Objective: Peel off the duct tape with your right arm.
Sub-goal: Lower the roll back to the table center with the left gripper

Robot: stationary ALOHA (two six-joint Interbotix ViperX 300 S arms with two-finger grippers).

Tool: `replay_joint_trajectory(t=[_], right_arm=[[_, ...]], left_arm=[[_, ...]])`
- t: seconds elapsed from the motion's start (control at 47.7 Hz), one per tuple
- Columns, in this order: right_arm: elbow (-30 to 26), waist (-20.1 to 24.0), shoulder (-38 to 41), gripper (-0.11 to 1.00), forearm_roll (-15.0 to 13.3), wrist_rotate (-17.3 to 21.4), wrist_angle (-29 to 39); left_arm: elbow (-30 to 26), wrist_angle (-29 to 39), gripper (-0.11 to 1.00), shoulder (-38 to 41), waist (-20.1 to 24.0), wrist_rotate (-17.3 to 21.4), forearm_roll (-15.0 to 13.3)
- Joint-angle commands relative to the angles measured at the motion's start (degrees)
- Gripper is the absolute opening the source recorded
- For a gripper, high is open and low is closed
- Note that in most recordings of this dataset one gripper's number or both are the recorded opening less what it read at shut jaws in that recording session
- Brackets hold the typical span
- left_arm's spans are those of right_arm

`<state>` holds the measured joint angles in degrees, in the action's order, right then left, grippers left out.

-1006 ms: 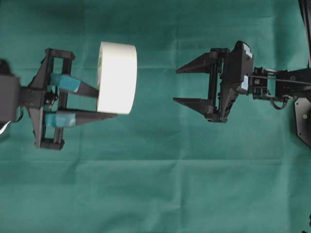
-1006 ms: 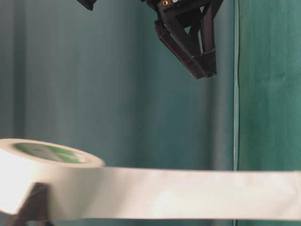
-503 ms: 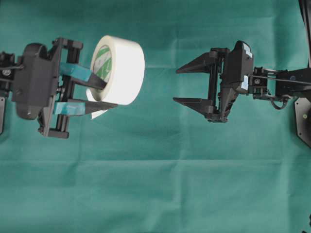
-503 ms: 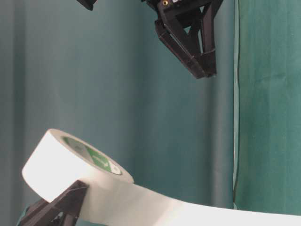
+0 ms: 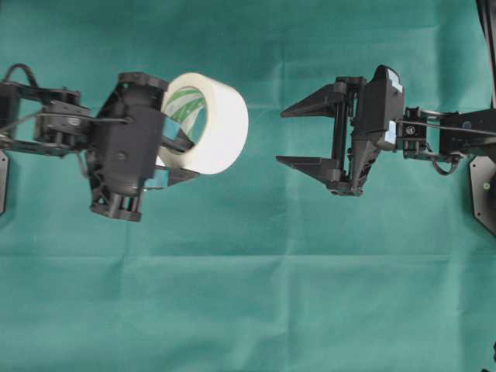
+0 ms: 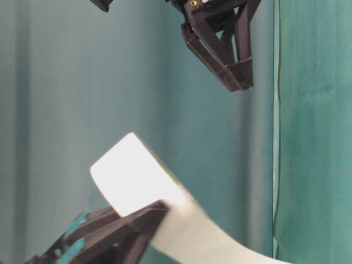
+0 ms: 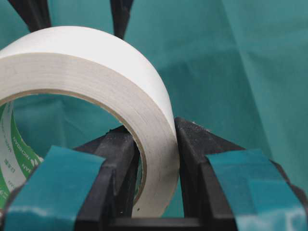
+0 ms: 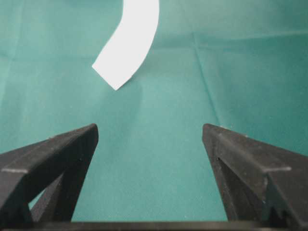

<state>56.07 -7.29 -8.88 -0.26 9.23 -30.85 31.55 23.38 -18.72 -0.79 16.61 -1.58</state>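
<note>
above the green cloth (image 5: 256,310), the left gripper (image 5: 177,159) pinches the wall of the duct tape (image 5: 221,124), one teal-patched finger (image 7: 103,159) inside the core and the other outside, holding the white roll up off the cloth with its outer face turned toward the right arm (image 5: 434,128). well apart from it, the right gripper (image 5: 298,136) hangs with its pointed fingers spread wide and nothing between them. its wrist view shows a loose tab (image 8: 127,43) hanging free ahead. the sensible approach is to line the spread fingers on either side of that tab, pinch only the flap, then pull away from the roll while the left grip holds firm.
</note>
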Motion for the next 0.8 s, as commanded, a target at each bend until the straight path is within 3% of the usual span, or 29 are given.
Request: replay_joint_trajectory(t=[0.0,0.776], right_arm=[[-0.3,0.1,-1.1,0.77,0.0,-0.1,-0.1],[0.6,0.4,-1.1,0.77,-0.1,0.0,-0.1]], left_arm=[[-2.3,-0.4,0.2,0.5,0.2,0.2,0.3],[-8.0,7.6,0.2,13.2,-0.7,0.4,0.3]])
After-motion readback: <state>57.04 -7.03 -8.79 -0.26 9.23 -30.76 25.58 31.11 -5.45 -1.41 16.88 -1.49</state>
